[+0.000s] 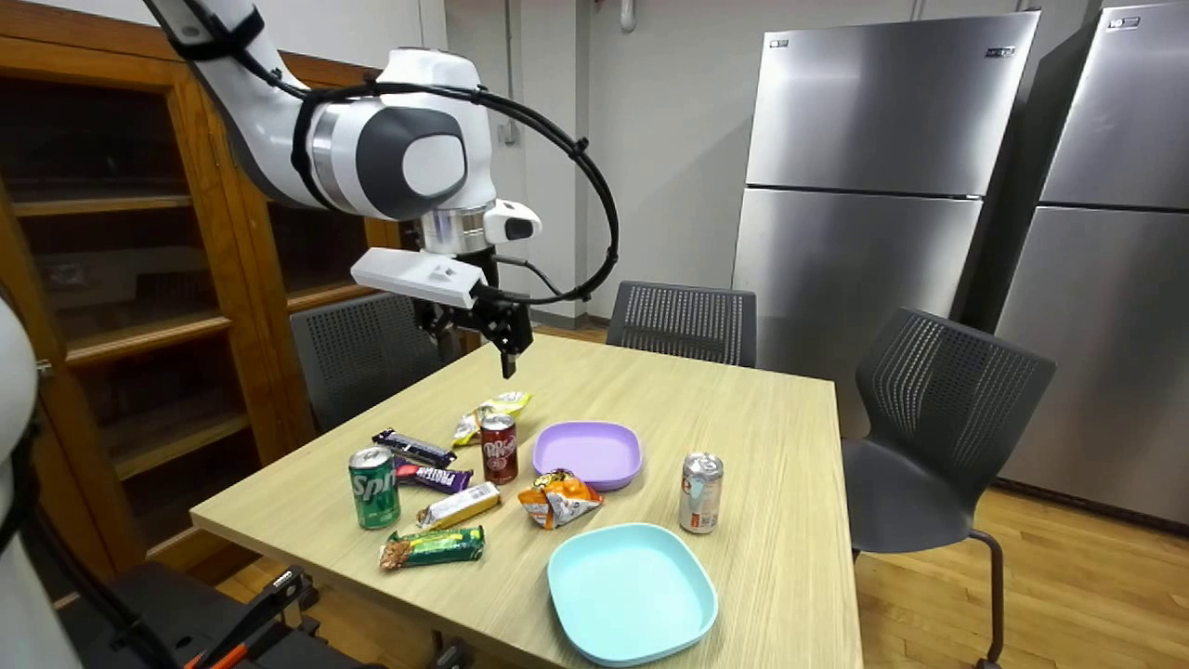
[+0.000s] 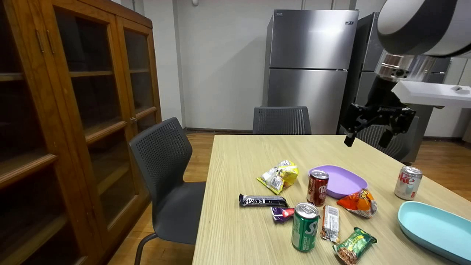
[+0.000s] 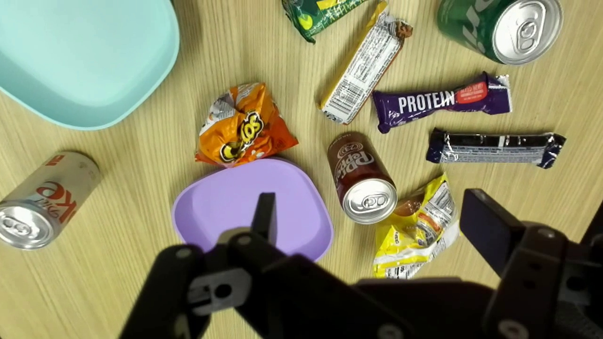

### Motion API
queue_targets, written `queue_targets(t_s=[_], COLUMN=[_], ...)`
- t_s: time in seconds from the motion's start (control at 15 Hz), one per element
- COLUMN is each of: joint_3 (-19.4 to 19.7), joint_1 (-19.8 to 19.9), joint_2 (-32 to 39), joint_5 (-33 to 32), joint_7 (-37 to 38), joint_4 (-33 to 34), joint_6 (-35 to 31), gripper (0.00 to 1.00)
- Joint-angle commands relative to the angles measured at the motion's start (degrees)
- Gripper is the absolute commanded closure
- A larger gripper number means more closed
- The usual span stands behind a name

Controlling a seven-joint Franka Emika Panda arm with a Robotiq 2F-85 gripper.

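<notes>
Wrist view: gripper (image 3: 375, 216) hanging above the table (image 3: 141, 155), its jaws spread wide apart and empty, touching nothing. Below, the dark red Dr Pepper can (image 3: 359, 172) stands beside the purple dish (image 3: 231, 195) and near the yellow snack bag (image 3: 419, 230).

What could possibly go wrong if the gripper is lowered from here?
The gripper hangs open above crowded things: coming down, it might tip the Dr Pepper can, which stands close to both the purple tray and the yellow snack bag. Pulling the purple tray could also drag the orange snack bag, which lies right at its edge.
</notes>
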State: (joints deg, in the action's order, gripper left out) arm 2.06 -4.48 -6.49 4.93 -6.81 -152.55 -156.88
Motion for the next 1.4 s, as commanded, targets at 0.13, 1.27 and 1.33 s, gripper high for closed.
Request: queue_targets(t_s=[0.13,1.27,1.33], joint_3=[-2.1,-2.7,-2.6], joint_1=[0.4,-2.5,-2.8], joint_2=[10.4,30.6,31.3], joint_5=[0.6,-7.9,-8.0], joint_7=[0.9,11.3,11.7], joint_4=[8.8,26.4,27.0], joint_6=[3.7,12.8,13.1], gripper=[0.0,0.0,0.0])
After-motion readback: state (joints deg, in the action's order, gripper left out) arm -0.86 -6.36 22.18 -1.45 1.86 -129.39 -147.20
